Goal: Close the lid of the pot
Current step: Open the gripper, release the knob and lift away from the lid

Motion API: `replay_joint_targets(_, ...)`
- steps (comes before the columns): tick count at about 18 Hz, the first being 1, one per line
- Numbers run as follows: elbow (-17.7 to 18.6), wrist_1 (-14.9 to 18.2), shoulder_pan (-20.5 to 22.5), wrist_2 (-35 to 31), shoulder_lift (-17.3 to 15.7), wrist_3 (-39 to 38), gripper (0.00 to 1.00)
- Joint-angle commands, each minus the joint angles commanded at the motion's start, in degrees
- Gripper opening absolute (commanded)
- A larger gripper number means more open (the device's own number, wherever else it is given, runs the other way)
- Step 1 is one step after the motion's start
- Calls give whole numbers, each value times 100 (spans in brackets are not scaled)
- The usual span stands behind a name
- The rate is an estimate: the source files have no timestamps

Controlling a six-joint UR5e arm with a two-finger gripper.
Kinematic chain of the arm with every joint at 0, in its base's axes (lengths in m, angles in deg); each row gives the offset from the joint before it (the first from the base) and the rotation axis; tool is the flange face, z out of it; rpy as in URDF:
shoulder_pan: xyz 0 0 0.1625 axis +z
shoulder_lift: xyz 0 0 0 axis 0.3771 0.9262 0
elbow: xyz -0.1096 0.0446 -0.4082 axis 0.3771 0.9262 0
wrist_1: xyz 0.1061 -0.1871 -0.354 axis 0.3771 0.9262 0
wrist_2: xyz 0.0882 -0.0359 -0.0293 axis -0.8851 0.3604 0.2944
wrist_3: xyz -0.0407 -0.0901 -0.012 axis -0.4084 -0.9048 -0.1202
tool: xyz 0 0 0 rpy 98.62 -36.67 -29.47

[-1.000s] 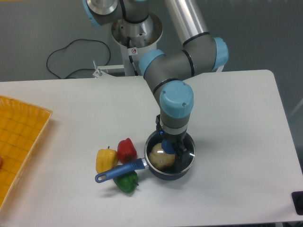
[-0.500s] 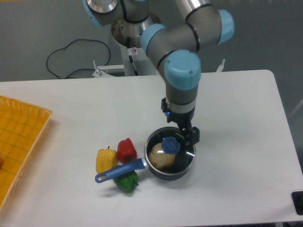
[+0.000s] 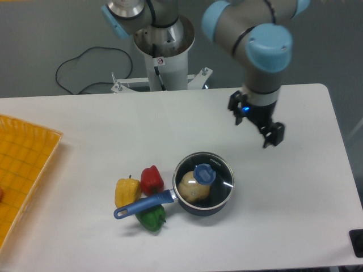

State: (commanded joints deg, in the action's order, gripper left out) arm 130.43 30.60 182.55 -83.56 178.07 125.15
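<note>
Green pepper [image 3: 151, 219] sits nearest the front edge, tucked under the pot [image 3: 199, 205] handle; the lid [image 3: 203, 178] sits flush on the pot. Open worktop [image 3: 295, 187] stretches right. Beyond, the tool [image 3: 271, 135] hangs clear, holding nothing, fingers spread wide.

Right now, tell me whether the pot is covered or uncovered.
Covered. The lid sits flat on the pot, its metal rim matching the pot's edge, blue knob up. The gripper is clear of it.
</note>
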Motion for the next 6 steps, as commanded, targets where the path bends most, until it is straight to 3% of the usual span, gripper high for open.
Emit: replay_joint_targets(6, 105, -35, 273, 9, 18, 141, 100)
